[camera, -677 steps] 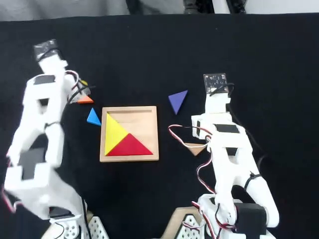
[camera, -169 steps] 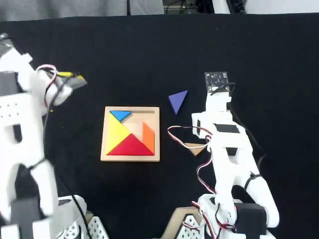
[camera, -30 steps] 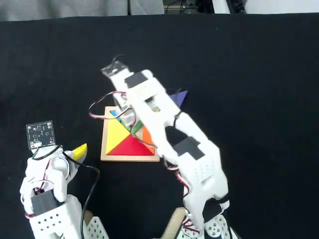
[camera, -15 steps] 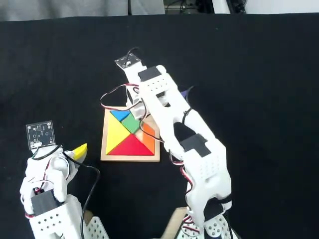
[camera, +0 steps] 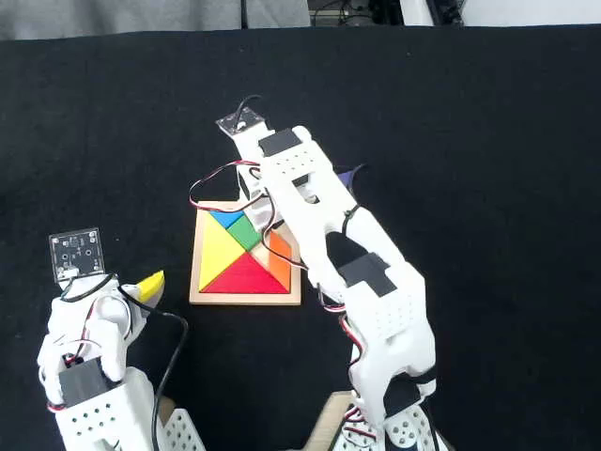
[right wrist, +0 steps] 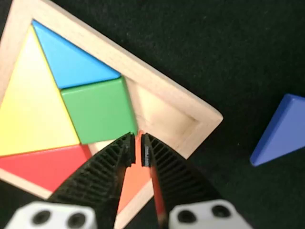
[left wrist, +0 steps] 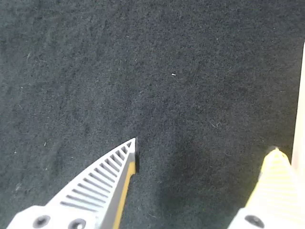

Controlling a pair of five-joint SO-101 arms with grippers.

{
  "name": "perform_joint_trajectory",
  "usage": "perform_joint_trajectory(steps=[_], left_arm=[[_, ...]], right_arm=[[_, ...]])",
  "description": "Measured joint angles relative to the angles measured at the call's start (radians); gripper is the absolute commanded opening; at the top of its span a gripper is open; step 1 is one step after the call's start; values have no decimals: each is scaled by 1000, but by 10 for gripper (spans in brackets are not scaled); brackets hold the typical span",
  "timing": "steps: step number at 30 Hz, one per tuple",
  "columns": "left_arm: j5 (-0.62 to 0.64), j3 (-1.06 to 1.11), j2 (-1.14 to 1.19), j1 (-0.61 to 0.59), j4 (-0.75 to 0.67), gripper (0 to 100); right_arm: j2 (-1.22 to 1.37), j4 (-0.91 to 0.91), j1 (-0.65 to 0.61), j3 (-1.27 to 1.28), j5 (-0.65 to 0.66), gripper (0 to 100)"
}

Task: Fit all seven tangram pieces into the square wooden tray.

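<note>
Chief risk: the right claw [right wrist: 136,149], its tips nearly together with a thin gap and holding nothing, hangs over the near right corner of the green square [right wrist: 97,109], where it meets the orange parallelogram [right wrist: 136,183]. Any drop or sideways sweep from there could catch an edge and tip or shift a seated piece, which would narrow the remaining vacancy. Second risk: the indigo triangle [right wrist: 283,131] lies on the tabletop [left wrist: 143,57] outside the tray, beyond its far right corner. If brought in at the wrong angle it would likely ride up on the rim rather than drop flat. The square wooden tray [right wrist: 167,88] holds five pieces lying flat: the yellow triangle [right wrist: 33,109] at left, the red triangle [right wrist: 43,167] along the near side, the blue triangle [right wrist: 71,57] at far left, the green square in the middle and the orange parallelogram at right. The far right corner shows bare wood. The left claw [left wrist: 202,160] stands wide and empty over bare tabletop near left of the tray.
</note>
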Motion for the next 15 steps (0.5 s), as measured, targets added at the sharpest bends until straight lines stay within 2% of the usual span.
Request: perform_joint_trajectory(steps=[4,9,15], left_arm=[[0,0,0,0,0,395],[0,0,0,0,0,395],[0,0,0,0,0,395]], right_arm=[[0,-46,-2,0,0,32],[0,5,-8,-35,0,32],[6,-25,20,-40,0,32]])
